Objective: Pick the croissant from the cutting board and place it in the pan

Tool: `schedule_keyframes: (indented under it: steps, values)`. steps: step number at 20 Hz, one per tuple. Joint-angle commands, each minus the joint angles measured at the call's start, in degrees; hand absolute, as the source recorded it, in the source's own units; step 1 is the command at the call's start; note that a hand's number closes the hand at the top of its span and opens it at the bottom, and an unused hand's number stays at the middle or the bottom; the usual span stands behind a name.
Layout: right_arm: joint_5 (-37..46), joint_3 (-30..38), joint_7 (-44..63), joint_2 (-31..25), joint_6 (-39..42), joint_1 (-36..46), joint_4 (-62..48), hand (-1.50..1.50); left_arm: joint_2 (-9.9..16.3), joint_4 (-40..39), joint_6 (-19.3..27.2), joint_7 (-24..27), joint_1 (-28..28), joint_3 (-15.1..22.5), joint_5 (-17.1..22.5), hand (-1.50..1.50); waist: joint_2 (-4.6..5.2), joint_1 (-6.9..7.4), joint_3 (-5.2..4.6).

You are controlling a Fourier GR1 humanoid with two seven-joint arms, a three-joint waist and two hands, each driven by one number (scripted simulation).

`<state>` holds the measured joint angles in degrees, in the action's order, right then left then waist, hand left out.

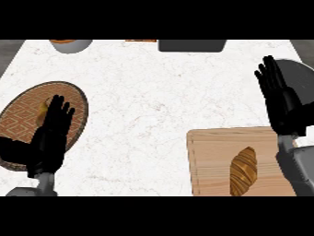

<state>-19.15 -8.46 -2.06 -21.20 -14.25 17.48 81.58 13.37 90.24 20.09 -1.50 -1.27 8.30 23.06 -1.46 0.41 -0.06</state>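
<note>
Croissant (243, 171) lying on the cutting board (210, 152), right hand (283, 100) just above the board with fingers straight, holding nothing, left hand (50, 131) far left of the board, fingers straight.

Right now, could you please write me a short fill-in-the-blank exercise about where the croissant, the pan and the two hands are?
1. The croissant lies on the wooden ____ at the lower right.
2. The right hand, fingers straight, shows in front of the grey ____ at the counter's right edge.
3. The left hand hovers over a patterned oval ____.
4. Neither hand holds the ____.

Missing words: cutting board; pan; mat; croissant
</note>
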Motion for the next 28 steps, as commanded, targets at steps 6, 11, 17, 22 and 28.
schedule_keyframes:
  steps: [6,11,17,22,28]
  values:
    - [-6.1,4.2,-14.3,-4.0,13.9,-14.5,14.8,1.5,5.0,0.9,-5.9,9.3,-2.9,4.4,-9.8,0.0,0.92,-3.39,0.18]
    - [-0.2,9.5,-18.9,-6.0,5.2,-36.2,18.6,-1.5,0.7,-1.4,-6.9,10.8,0.0,8.8,-10.2,0.0,1.06,-3.38,0.04]
    - [5.8,16.2,-27.7,-13.0,9.6,-45.7,16.3,-1.5,-0.5,-1.6,-7.5,12.0,-0.5,9.7,-11.9,0.0,1.34,-1.66,0.05]
    - [11.3,14.6,-14.7,-17.8,8.9,-47.1,26.8,-1.5,-0.3,-0.6,-7.6,9.7,-2.2,8.9,-12.4,0.0,1.46,-0.85,-0.01]
    - [21.0,7.3,1.0,-21.2,9.1,-41.5,30.2,-1.5,-0.4,-2.0,-9.0,8.9,-5.0,7.6,-12.4,0.0,1.63,-0.05,-0.04]
